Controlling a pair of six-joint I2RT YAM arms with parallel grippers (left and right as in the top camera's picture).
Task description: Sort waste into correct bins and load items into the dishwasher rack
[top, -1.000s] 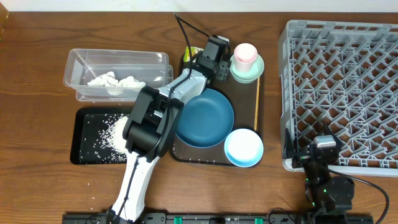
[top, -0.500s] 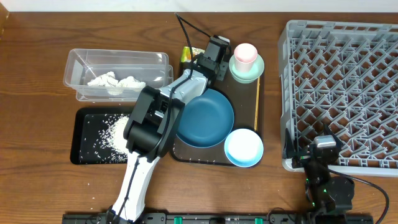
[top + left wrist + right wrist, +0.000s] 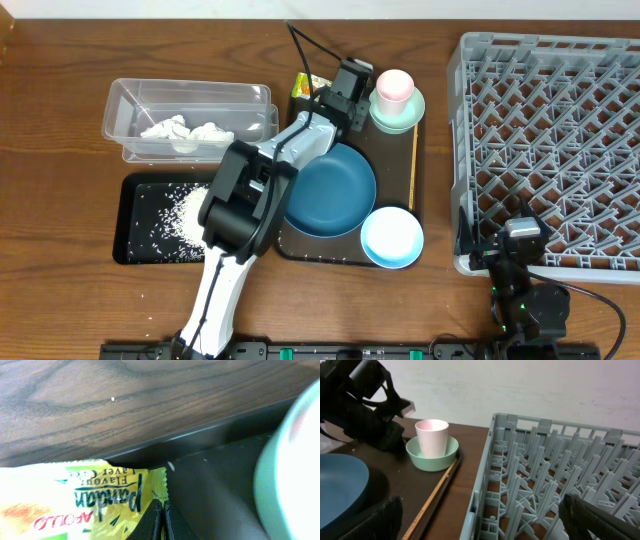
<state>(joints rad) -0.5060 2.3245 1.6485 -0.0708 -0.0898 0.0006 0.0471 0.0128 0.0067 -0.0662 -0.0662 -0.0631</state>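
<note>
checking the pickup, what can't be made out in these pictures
Left wrist: the wrapper runs off the left and bottom edges; whether the shut left gripper pinches it cannot be told.
Left wrist: the mint green dish is a blur cut by the right edge.
Overhead: the left gripper covers part of the wrapper.
Right wrist: the wooden stick is cut off by the bottom edge.

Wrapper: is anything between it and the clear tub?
Nothing visible does. The wrapper, pinched at its edge by the left hand, lies at the brown tray's corner nearest the tub; only bare table separates it from the clear tub, which holds just tissue wads.
</note>
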